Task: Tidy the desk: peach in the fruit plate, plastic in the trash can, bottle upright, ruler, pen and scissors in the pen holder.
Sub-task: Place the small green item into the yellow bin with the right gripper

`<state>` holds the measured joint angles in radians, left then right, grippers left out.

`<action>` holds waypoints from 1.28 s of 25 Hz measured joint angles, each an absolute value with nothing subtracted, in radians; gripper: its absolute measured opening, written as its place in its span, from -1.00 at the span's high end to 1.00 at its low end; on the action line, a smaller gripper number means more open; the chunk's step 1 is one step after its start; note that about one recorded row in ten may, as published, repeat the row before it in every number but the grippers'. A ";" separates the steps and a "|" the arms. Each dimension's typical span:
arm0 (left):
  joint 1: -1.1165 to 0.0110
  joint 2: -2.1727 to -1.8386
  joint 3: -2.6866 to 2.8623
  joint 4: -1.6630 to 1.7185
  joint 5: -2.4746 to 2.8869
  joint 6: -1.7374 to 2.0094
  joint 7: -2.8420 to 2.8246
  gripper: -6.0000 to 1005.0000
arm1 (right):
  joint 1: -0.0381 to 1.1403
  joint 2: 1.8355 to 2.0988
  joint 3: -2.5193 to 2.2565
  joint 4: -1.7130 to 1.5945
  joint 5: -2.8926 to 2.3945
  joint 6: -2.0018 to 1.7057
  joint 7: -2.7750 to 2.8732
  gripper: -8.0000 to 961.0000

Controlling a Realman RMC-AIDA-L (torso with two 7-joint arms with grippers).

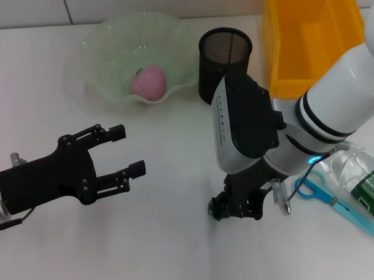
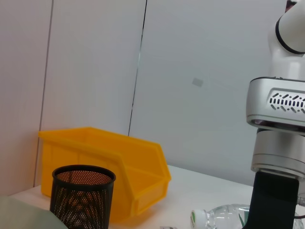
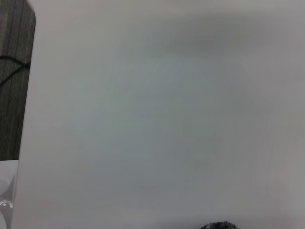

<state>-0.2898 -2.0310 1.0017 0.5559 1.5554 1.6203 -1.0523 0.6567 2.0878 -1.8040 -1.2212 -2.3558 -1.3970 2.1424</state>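
Note:
A pink peach (image 1: 149, 81) lies in the pale green fruit plate (image 1: 101, 48) at the back. Right of it stands the black mesh pen holder (image 1: 225, 62) (image 2: 83, 195), with the yellow trash can (image 1: 312, 37) (image 2: 109, 167) behind it. My right gripper (image 1: 234, 206) points down, close to the table's middle. Just right of it lies a pen (image 1: 281, 197), then blue scissors (image 1: 330, 197) and a clear bottle (image 1: 363, 177) (image 2: 224, 217) on its side. My left gripper (image 1: 131, 151) hovers open and empty at the left. The plastic is at my right gripper's fingertips; the ruler is out of view.
The right arm's white forearm (image 1: 333, 110) (image 2: 279, 143) reaches over the bottle and scissors and hides part of them. A bare stretch of white table (image 1: 178, 238) lies between the two grippers. The right wrist view shows mostly bare white surface.

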 joint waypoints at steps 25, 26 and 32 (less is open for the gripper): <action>-0.288 -2.026 1.002 0.555 1.552 1.622 -1.052 -0.60 | 0.534 2.082 -1.418 -1.585 -2.365 -1.476 2.200 0.94; -0.288 -2.026 1.002 0.555 1.552 1.622 -1.052 -0.60 | 0.528 2.082 -1.377 -1.604 -2.373 -1.471 2.201 0.95; -0.289 -2.027 1.002 0.555 1.553 1.623 -1.052 -0.60 | 0.502 2.083 -1.172 -1.645 -2.385 -1.399 2.202 0.97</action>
<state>-0.2895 -2.0273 1.0017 0.5552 1.5531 1.6227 -1.0523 0.5024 2.0828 -1.1716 -1.6449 -2.3852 -1.3992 2.2021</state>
